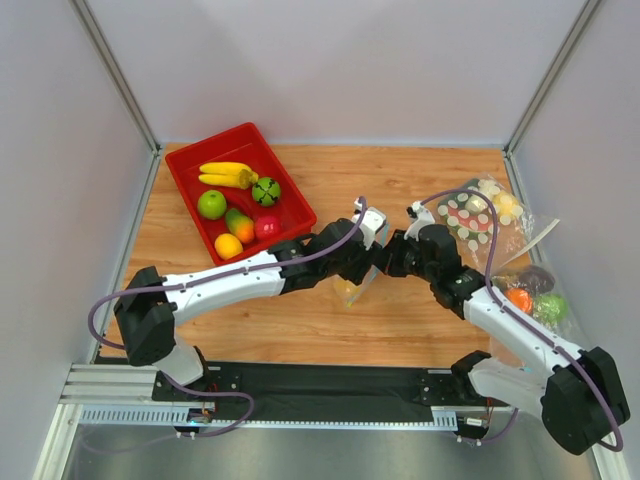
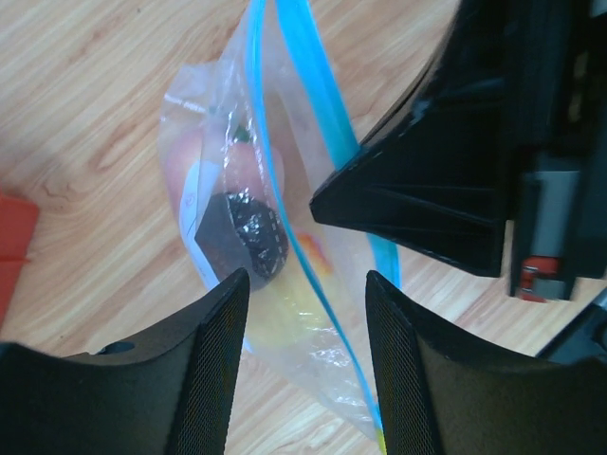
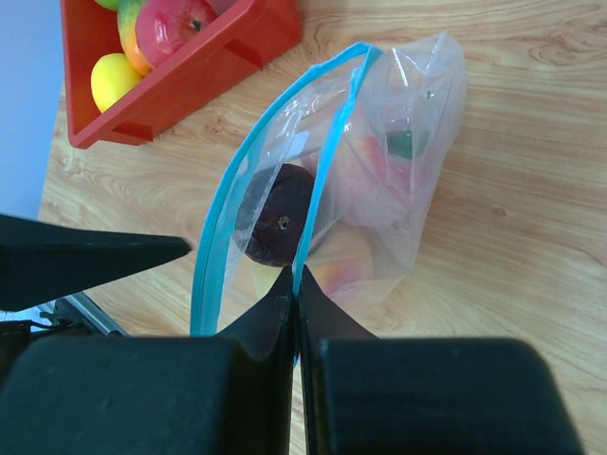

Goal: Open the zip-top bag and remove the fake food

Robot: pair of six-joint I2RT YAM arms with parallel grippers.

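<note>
Fruit shows through the clear wall of the zip-top bag (image 3: 398, 114). The fake food inside is a dark purple fruit (image 3: 280, 227) nearest the mouth, a pink-red one (image 3: 365, 163) behind it and a yellow-orange one (image 3: 332, 270) low down beside them. The bag's light blue zip lips stand apart, so the mouth gapes in a narrow loop.

The right gripper (image 3: 295, 282) is clamped tight on one lip, its jaws pressed together with the blue strip pinched between them. The left gripper (image 2: 305, 284) stands well open. A blue lip runs through the gap between its fingers (image 2: 223, 322), and neither pad plainly touches it.

The bag is at the middle of the table (image 1: 400, 330), below where the two grippers meet. It is just near and right of the red tray (image 1: 210, 142), which holds bananas (image 1: 228, 175) and a green apple (image 1: 211, 204). A bigger crinkly bag (image 1: 480, 215) lies at the far right.
</note>
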